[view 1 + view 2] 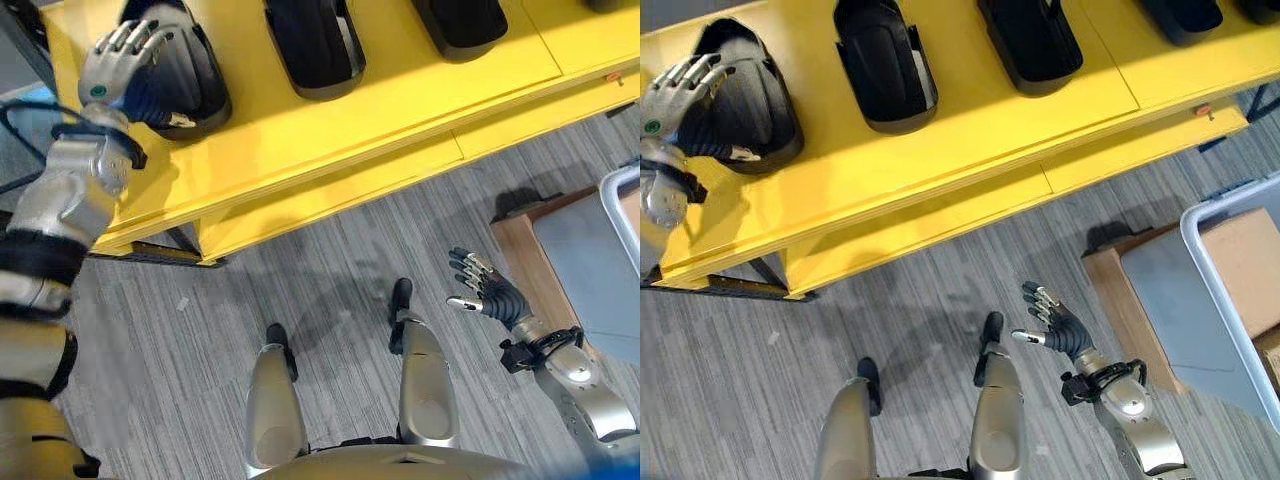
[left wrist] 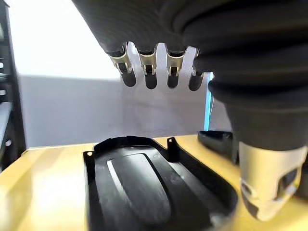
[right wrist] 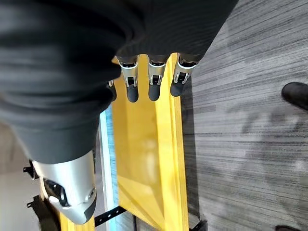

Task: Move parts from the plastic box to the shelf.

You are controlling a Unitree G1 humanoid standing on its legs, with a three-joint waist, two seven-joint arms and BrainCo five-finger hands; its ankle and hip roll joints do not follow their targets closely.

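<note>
The left hand (image 1: 125,62) is hovering over the leftmost black part (image 1: 190,85) on the yellow shelf (image 1: 330,130), fingers straight and relaxed, holding nothing; in the left wrist view the part (image 2: 154,192) is lying flat on the shelf just below the fingertips (image 2: 151,79). Four more black parts (image 1: 885,70) (image 1: 1032,40) are sitting in a row further along the shelf, apart from one another. The right hand (image 1: 1052,325) is hanging low over the floor with fingers spread and empty, near the plastic box (image 1: 1230,260) at the right.

Risk assessment: the left hand is standing very close above the placed part. A careless withdrawal could catch its raised rim and drag it toward the shelf edge. The right hand is sitting near the box wall; a reach taken too low could strike the rim.
</note>
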